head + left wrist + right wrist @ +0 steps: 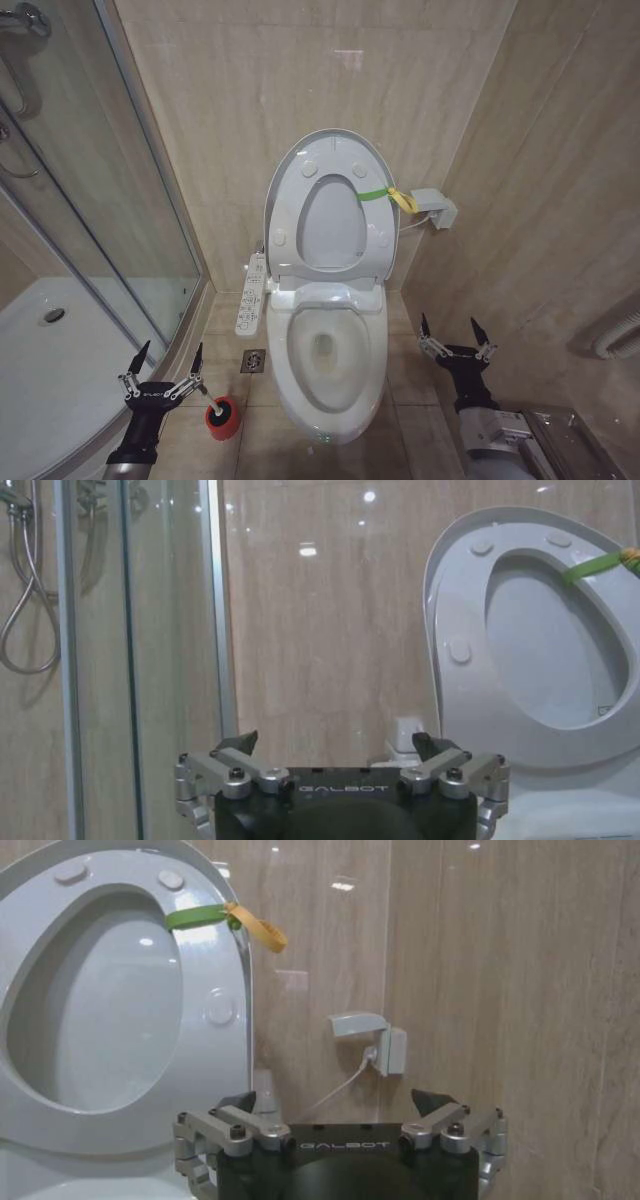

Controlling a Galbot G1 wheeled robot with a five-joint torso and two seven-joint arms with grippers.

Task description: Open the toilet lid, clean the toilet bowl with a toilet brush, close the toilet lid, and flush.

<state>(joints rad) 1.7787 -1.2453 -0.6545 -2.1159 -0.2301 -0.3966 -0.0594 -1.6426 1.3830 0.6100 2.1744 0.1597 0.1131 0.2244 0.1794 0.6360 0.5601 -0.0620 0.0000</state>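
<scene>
Toilet lid [327, 165] stands raised against the far wall with the seat ring [330, 225] lifted in front of it, a green-and-yellow strap [389, 196] tied at its right edge. Toilet bowl [325, 360] lies open below, in the middle of the floor. On its left a control panel [251, 293] juts out, and nearer, on the tiles, sits the toilet brush [222, 416] in its red cup. Left gripper [163, 368] hovers just left of the brush, jaws apart and empty. Right gripper [455, 336] hangs right of the bowl, jaws apart and empty too.
</scene>
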